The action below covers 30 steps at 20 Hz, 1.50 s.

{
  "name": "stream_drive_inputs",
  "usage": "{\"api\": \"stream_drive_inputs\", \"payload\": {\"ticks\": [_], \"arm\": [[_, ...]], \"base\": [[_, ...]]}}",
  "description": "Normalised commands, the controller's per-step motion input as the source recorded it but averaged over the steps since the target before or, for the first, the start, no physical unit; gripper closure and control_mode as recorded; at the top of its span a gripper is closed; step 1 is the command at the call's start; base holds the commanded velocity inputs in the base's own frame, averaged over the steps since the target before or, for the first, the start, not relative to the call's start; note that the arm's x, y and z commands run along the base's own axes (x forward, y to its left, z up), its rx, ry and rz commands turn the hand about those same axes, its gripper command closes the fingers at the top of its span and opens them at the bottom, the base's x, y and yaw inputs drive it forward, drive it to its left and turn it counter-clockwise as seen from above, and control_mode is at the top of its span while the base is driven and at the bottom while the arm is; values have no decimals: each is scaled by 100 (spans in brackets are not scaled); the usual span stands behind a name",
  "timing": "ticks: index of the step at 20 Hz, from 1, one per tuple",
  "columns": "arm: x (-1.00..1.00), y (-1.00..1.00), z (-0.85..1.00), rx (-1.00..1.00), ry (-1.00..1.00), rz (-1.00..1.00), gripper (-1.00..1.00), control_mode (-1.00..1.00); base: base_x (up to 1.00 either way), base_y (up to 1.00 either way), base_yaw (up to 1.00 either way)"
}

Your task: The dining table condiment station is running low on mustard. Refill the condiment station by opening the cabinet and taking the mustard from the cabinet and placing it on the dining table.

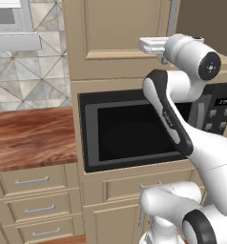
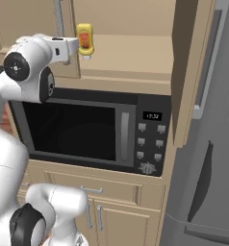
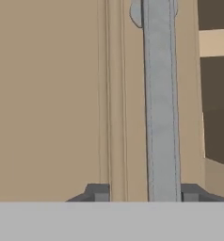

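Observation:
The cabinet's left door (image 1: 115, 33) is closed, and its right door (image 2: 191, 72) is swung open. The mustard (image 2: 85, 39), yellow with an orange-red label, stands upright on the shelf (image 2: 131, 60) inside, just right of my hand. My gripper (image 3: 143, 194) is open, close up to the left door. That door's silver bar handle (image 3: 161, 103) runs between the fingertips (image 3: 99, 193), nearer the right one and not gripped. In the right base view the gripper (image 2: 68, 48) is level with the bottle. The dining table is out of view.
A black microwave (image 2: 78, 129) is built in under the cabinet shelf. A wood countertop (image 1: 32, 136) over beige drawers (image 1: 34, 181) lies to the left. A grey refrigerator (image 2: 215, 168) stands to the right of the open door.

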Motion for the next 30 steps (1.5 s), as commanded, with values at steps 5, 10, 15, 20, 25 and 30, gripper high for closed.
{"api": "stream_drive_inputs", "payload": {"ticks": [5, 10, 15, 20, 25, 30], "arm": [[-96, 64, 0, 0, -9, 0, 100, -100], [-100, 84, 0, 0, -2, 0, 100, -100], [-100, 100, 0, 0, 0, 1, 100, -100], [-100, 99, -6, 0, 2, 1, 100, -100], [-65, 79, -15, 0, 1, 8, -100, -100], [-52, -62, 0, 24, -1, 1, -100, -100]], "base": [[0, 0, 0], [0, 0, 0], [0, 0, 0], [0, 0, 0], [0, 0, 0], [0, 0, 0]]}}
